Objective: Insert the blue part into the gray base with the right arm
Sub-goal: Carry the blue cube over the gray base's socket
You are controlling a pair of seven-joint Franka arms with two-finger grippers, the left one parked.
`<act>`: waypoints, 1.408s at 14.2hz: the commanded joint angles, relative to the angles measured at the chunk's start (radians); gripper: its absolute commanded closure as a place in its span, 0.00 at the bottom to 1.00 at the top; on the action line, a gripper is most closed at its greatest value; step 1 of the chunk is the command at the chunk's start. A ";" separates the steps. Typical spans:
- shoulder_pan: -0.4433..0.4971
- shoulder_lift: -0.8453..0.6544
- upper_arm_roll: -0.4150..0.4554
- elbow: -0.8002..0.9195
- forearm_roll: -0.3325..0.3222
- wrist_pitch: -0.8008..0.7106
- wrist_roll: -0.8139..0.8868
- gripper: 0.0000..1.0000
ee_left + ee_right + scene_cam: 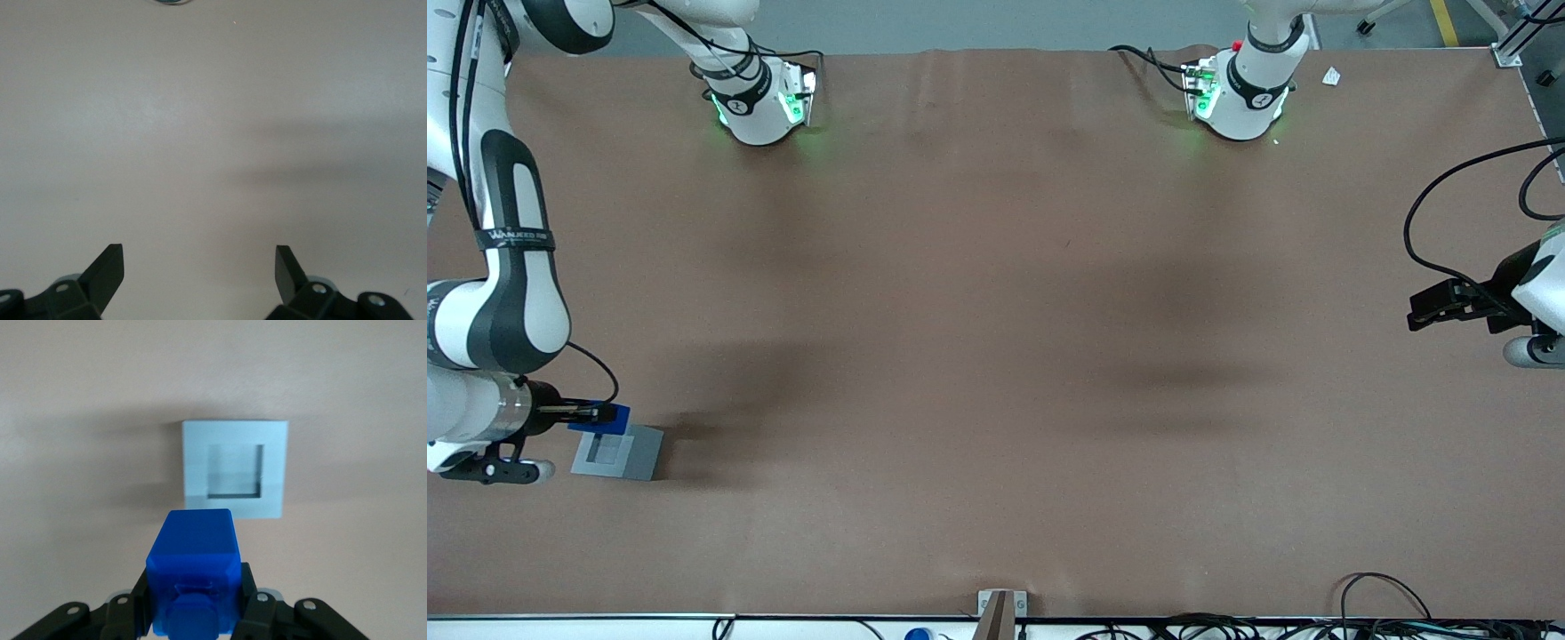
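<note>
The gray base (616, 452) sits on the brown table at the working arm's end, near the front camera. Its square recess faces up and is empty; it also shows in the right wrist view (235, 468). My right gripper (598, 412) is shut on the blue part (602, 418) and holds it in the air well above the base's edge that is farther from the front camera. In the right wrist view the blue part (193, 570) sits clamped between the two black fingers (248, 587), short of the recess.
The brown table (996, 338) spreads wide toward the parked arm's end. Two arm bases (760, 98) stand along the edge farthest from the front camera. Cables (1387, 613) and a small bracket (1000, 609) lie at the nearest edge.
</note>
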 commanded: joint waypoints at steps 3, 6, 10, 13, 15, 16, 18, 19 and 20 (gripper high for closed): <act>-0.025 0.061 -0.010 0.059 -0.009 0.056 0.003 1.00; -0.032 0.085 -0.009 0.085 -0.002 0.078 0.016 1.00; -0.030 0.099 -0.006 0.085 0.001 0.131 0.017 1.00; -0.027 0.107 -0.004 0.085 0.011 0.151 0.017 1.00; -0.030 0.118 -0.004 0.085 0.011 0.165 0.013 1.00; -0.032 0.122 -0.004 0.085 0.014 0.174 0.011 1.00; -0.035 0.135 -0.004 0.085 0.017 0.187 0.010 1.00; -0.036 0.135 -0.004 0.085 0.018 0.187 0.011 1.00; -0.036 0.135 -0.004 0.084 0.018 0.185 0.011 1.00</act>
